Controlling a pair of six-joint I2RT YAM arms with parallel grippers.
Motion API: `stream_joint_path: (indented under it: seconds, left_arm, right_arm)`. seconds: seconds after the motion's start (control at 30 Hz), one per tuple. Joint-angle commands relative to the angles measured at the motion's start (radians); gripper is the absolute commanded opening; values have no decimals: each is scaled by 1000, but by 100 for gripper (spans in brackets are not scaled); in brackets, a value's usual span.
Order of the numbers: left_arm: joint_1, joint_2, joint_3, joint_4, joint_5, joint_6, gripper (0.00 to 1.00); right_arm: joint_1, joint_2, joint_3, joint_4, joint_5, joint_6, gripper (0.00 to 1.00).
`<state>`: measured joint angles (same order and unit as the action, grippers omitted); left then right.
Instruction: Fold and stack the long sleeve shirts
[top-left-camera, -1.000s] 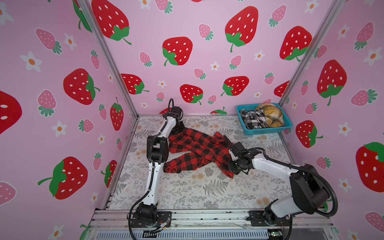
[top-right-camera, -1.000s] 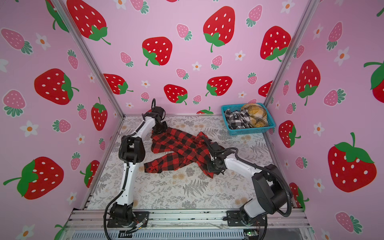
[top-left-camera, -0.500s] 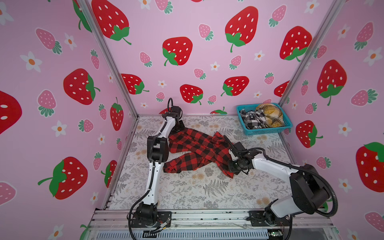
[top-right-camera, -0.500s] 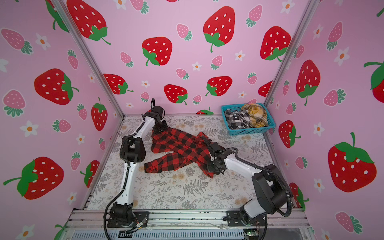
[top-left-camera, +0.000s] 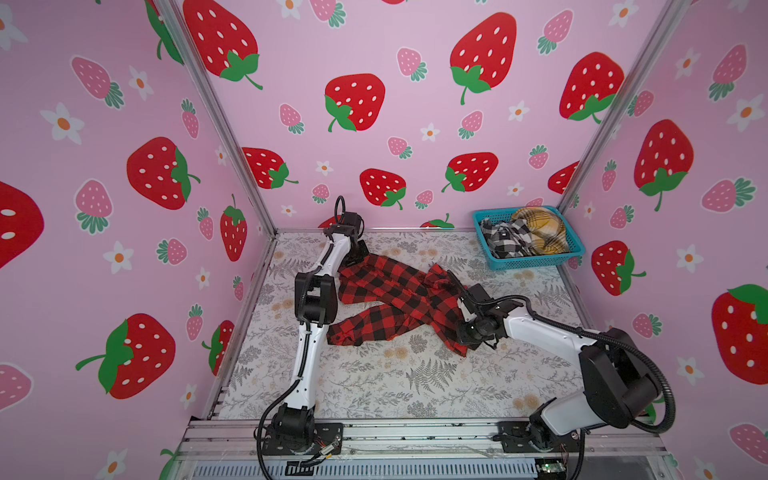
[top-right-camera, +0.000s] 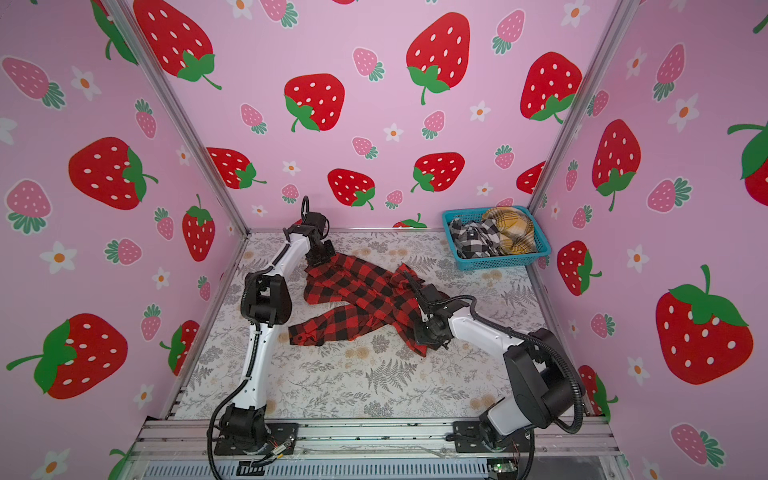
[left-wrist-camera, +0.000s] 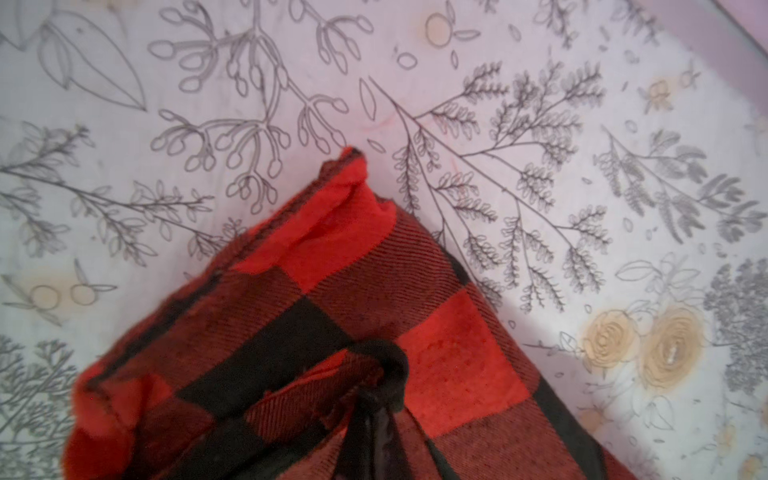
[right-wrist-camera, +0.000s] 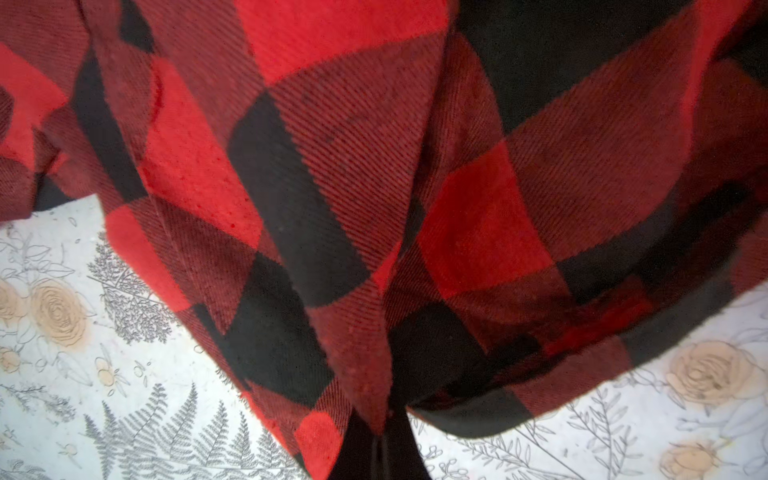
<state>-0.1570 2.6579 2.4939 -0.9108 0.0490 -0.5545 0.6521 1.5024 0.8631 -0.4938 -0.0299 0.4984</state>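
Where the red shirt (top-left-camera: 399, 299) lies: bunched and twisted on the desk (top-left-camera: 374, 386), toward the back, between your two arms; not yet spread flat.
How it will handle: soft, light, limp flannel by the look of it. Expect it to sag, drag and slip over itself. Nothing about it is breakable.
Left hand (top-left-camera: 353, 259): closed on a fold at the shirt's far-left corner, close to the back wall. The wrist view shows a ridge of cloth running into the pinch.
Right hand (top-left-camera: 457, 286): closed on cloth at the shirt's right side. In its wrist view the fabric hangs in pleats from the pinch, with bare desk below.
Where to take hold: seams, hem corners or shoulders will likely carry better than mid-panel cloth. Check that you pinch one layer and not a bundle.
Loose sleeve (top-left-camera: 365, 328): trails toward the front, its cuff just beside the left arm (top-left-camera: 309, 357), and could snag there when you pull.
Basket (top-left-camera: 536, 262): in the back-right corner, well apart from the red shirt.
Waiting shirts: the black-and-white shirt (top-left-camera: 505, 241) and the yellow shirt (top-left-camera: 540, 232), both crumpled in the basket.
Walls: close on the left and at the back, so you have little room there.
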Motion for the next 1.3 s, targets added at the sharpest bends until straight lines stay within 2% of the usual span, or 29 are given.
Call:
stream_joint_path:
  seconds: [0.0,0.13,0.23,0.5,0.6,0.7,0.8,0.93,1.0,1.07,1.13,1.2,1.27]
  left_arm:
    - [0,-26,-4,-2,0,-21,0]
    - [-1,-71,-11,0,-13,-28,0]
    - [-1,-157,-83,9,-70,-19,0]
    - [18,-643,-604,232,-207,-4,0]
    - [51,-788,-762,240,-188,-27,0]
    - [96,-926,-919,227,-180,-28,0]
    - [147,-1061,-1117,242,-213,-25,0]
    - [206,-1145,-1314,313,-152,-47,0]
    - [215,-1136,-1296,359,-137,-65,0]
    - [218,-1101,-1198,397,-144,-84,0]
    - [232,-1046,-1026,408,-164,-128,0]
    - [251,-1014,-853,408,-176,-196,0]
    - [258,-1004,-701,412,-202,-248,0]
  right_arm:
    - [-4,3,25,-5,13,-10,0]
    - [-3,-11,30,-3,20,-9,0]
    - [-4,-25,37,-4,36,-5,0]
    - [-3,-137,65,75,64,-13,0]
    - [-3,-158,99,86,111,-14,0]
    - [-2,-178,114,121,107,-16,0]
    - [5,-153,116,139,79,-11,0]
    - [56,-37,162,190,66,-21,0]
    - [78,73,298,178,129,-61,0]
    - [88,210,531,117,250,-100,0]
    - [87,350,873,14,446,-103,0]
    - [82,458,1218,-68,588,-112,0]
    - [64,566,1566,-161,662,-127,0]
